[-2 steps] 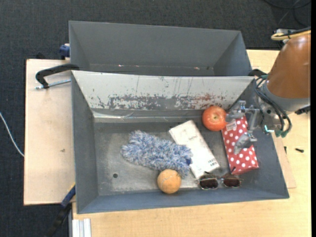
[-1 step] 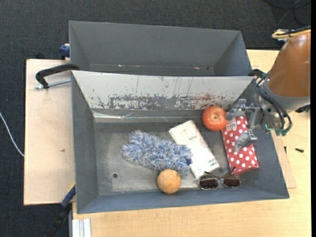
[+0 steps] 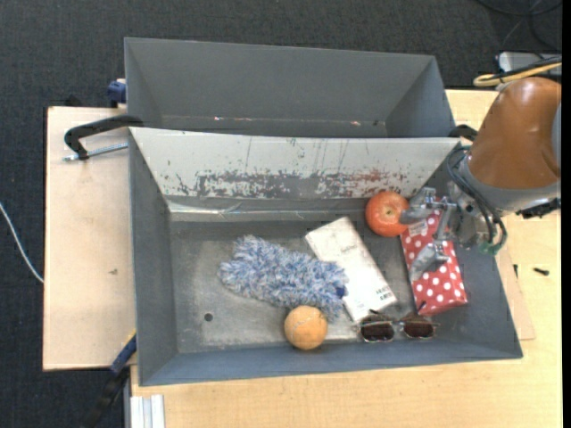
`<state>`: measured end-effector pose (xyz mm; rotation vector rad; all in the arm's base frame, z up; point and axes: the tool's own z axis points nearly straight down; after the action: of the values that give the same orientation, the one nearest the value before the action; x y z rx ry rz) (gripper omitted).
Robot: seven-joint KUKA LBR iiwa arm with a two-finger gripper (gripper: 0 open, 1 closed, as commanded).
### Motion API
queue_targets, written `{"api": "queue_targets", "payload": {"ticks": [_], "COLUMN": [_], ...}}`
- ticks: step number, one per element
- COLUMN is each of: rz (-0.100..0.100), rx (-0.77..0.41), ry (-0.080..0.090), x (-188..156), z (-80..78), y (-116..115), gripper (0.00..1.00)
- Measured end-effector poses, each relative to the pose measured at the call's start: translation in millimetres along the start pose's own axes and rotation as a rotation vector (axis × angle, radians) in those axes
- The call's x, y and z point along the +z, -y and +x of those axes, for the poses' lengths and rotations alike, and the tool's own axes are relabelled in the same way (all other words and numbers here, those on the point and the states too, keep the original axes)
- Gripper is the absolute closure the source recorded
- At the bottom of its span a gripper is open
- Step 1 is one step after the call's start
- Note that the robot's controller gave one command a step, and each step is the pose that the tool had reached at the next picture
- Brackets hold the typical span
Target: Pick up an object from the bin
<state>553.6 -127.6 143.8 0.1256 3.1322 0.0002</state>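
The gripper hung low by the right wall of the grey metal bin. It was over the upper end of a red, white-dotted soft packet that lay along that wall towards the front right corner. Whether the gripper was spread or closed could not be told, nor whether it touched the packet.

To pick well, I judged it should come down square across the packet's narrow width and clear of the wall. It should also keep off the round red apple just beside it on the back-wall side.

Dark plastic sunglasses lay near the packet's lower end by the front edge. A flat white carton, a fluffy blue cloth and a round orange ball lay further left.

The gripper's metal hid the packet's top, and the packet's edge against the wall was hard to make out.
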Motion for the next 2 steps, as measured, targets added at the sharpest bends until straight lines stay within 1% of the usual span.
{"api": "queue_targets", "payload": {"ticks": [1, 2], "rz": [0.003, 0.005], "rx": [0.068, 0.07], "ry": [0.001, -0.003], "x": [58.1, 71.8], "z": [6.3, 5.1], "y": [-35.6, -49.4], "gripper": [0.0, 0.0]}}
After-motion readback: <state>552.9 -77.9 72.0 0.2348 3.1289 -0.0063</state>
